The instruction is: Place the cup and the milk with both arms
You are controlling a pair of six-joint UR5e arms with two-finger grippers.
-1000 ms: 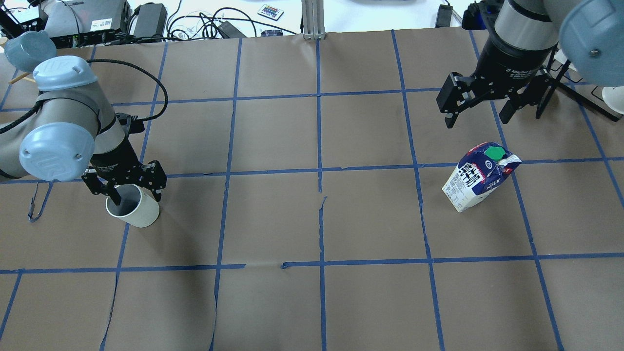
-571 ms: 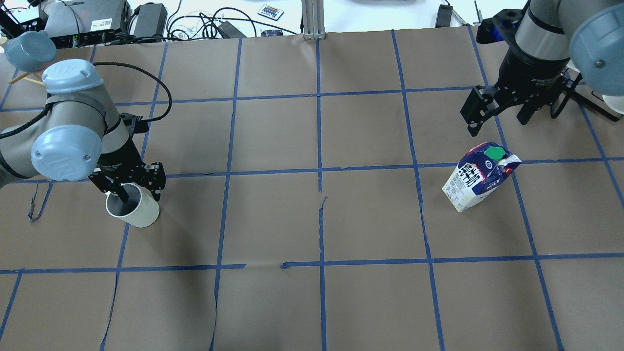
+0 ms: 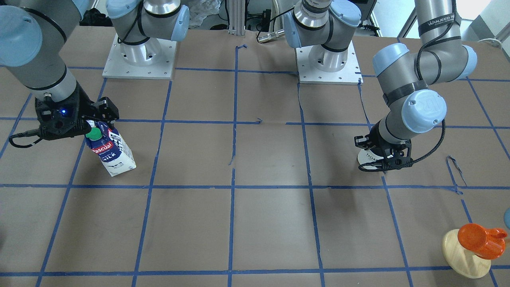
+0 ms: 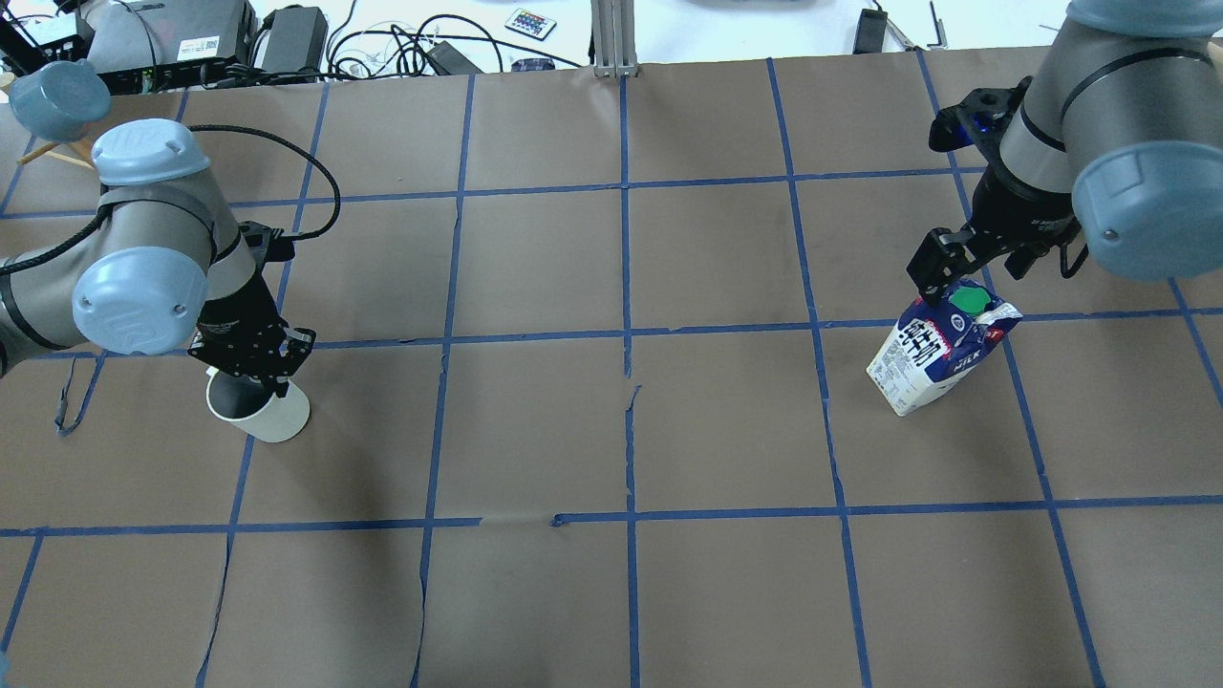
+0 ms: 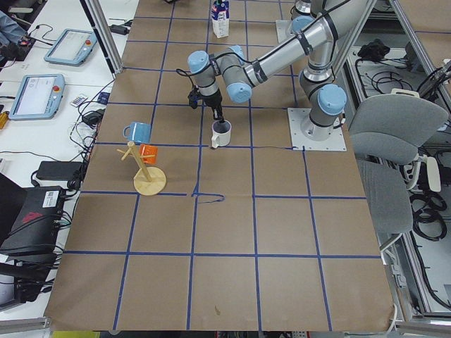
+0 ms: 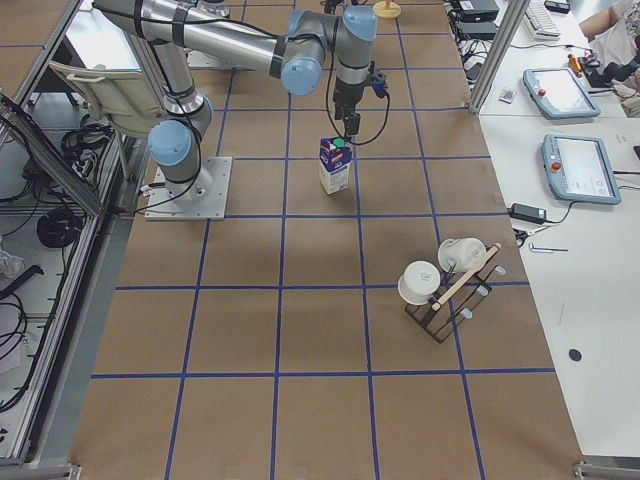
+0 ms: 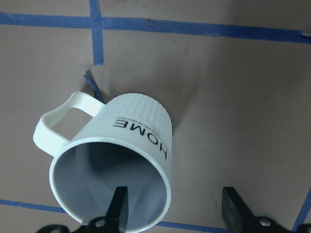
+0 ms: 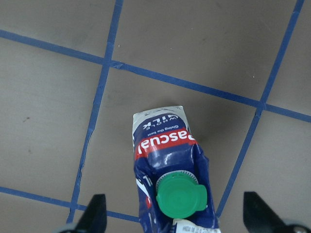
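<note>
The white cup (image 4: 272,417) stands at the table's left, with "HOME" on its side in the left wrist view (image 7: 131,131). My left gripper (image 4: 250,376) is closed on its rim. One finger (image 7: 119,206) is inside the rim, the other (image 7: 233,213) outside, with the cup wall between them. The milk carton (image 4: 932,358) stands upright on the right, green cap up. My right gripper (image 4: 979,272) is open just above its top. Its fingers (image 8: 97,213) straddle the cap in the right wrist view, apart from the carton (image 8: 165,145).
A wooden mug tree (image 3: 466,255) with an orange mug (image 3: 478,238) stands at the near corner on my left side. A rack with white cups (image 6: 440,285) is at the other end. Cables and electronics (image 4: 287,38) line the far edge.
The right gripper has moved in and down from the far right to just over the carton's top. The left gripper has lowered onto the cup's rim and turned a little.
</note>
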